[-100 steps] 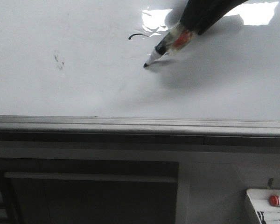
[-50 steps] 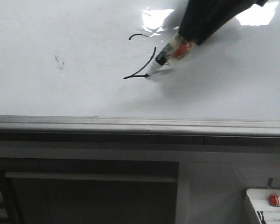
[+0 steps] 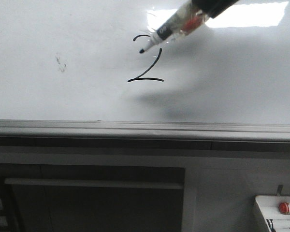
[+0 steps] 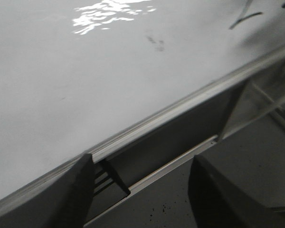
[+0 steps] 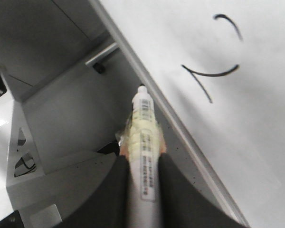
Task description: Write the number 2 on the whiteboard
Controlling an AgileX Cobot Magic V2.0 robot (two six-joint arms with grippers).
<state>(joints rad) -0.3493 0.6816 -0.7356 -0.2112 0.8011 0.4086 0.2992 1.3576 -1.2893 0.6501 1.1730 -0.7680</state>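
Note:
The whiteboard (image 3: 63, 29) fills the upper front view. The number 2 (image 3: 146, 79) is on it in thin black line: a short top curve, a diagonal and a base line. My right gripper (image 3: 215, 6), at the top edge, is shut on a black marker (image 3: 176, 25). The marker's tip is by the digit's top curve; I cannot tell if it touches. In the right wrist view the gripper (image 5: 142, 166) clamps the marker (image 5: 143, 133), with the number 2 (image 5: 213, 75) beyond. My left gripper (image 4: 142, 190) is open and empty below the board's rail (image 4: 171, 114).
A faint dark smudge (image 3: 61, 63) lies left of the digit. A grey metal rail (image 3: 145, 129) runs along the board's lower edge, with a dark cabinet (image 3: 87, 203) below. A white tray (image 3: 275, 215) with a red-capped marker sits at the lower right.
The marker drew the diagonal and the base line under the top curve. It then moved up and left to the top curve, and the right arm drew back toward the top edge.

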